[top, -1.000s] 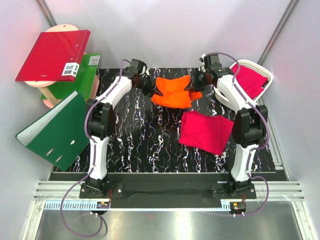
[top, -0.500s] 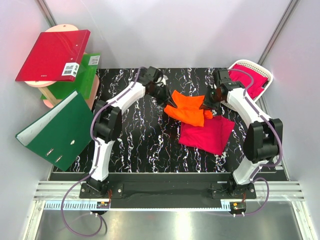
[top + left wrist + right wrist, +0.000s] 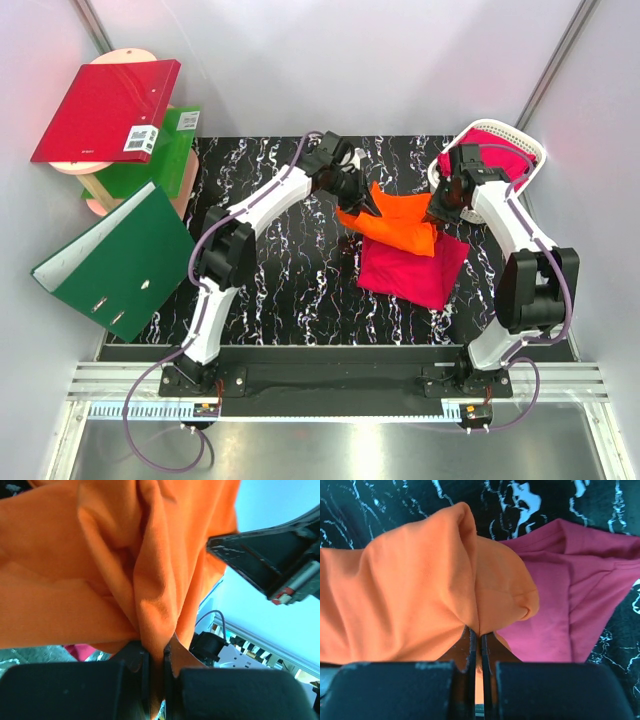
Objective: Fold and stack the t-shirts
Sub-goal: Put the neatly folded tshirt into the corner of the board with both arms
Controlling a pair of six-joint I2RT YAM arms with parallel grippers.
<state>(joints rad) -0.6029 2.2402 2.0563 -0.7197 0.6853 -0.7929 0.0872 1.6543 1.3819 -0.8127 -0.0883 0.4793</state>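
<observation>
1. Two grippers share one load in the top view. The left gripper (image 3: 352, 192) and right gripper (image 3: 437, 212) each pinch an end of the folded orange t-shirt (image 3: 400, 222). It hangs between them over the far edge of a folded magenta t-shirt (image 3: 410, 268) on the right half of the table (image 3: 270, 270). Stacking looks to be the step in hand. It should go best with both ends lowered level and together, the cloth lightly taut and squared to the shirt below before either grip lets go. The orange shirt's long axis runs left to right, with the right end slightly nearer. Another magenta shirt (image 3: 497, 155) fills the white basket (image 3: 528, 140) at far right, and ring binders (image 3: 110, 110) lean at far left.
2. Left wrist view: the jaws are closed almost flat on a gathered ridge of orange cloth, which bunches into deep folds above the black fingers (image 3: 75, 690).
3. Right wrist view: the jaws are likewise nipped tight on an orange fold, with magenta cloth just to its right and beneath.
</observation>
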